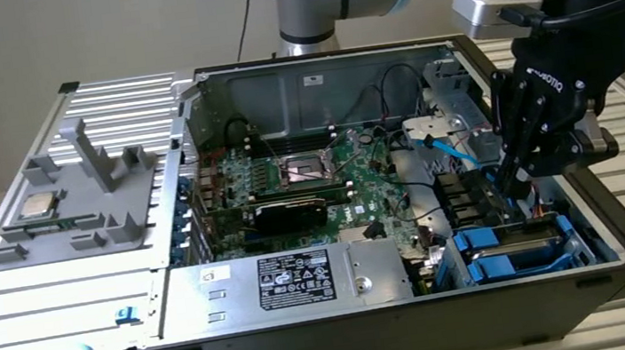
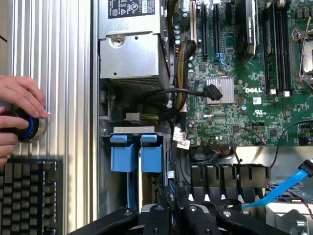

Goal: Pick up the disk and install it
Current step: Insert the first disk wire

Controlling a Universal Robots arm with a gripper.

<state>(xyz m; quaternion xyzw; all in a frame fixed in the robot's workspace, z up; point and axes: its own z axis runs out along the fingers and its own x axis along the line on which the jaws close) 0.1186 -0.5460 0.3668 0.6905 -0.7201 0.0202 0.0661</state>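
Jaws: the gripper hangs inside the open computer case at the exterior view's right, fingers drawn nearly together; whether they grip anything I cannot tell.
Disk: blue frame tabs sit in the drive bay at the near right corner, just below the gripper.
Doing it well: keep vertical, avoid the blue cable.
Bystander: a hand rests on a knob on the desk.
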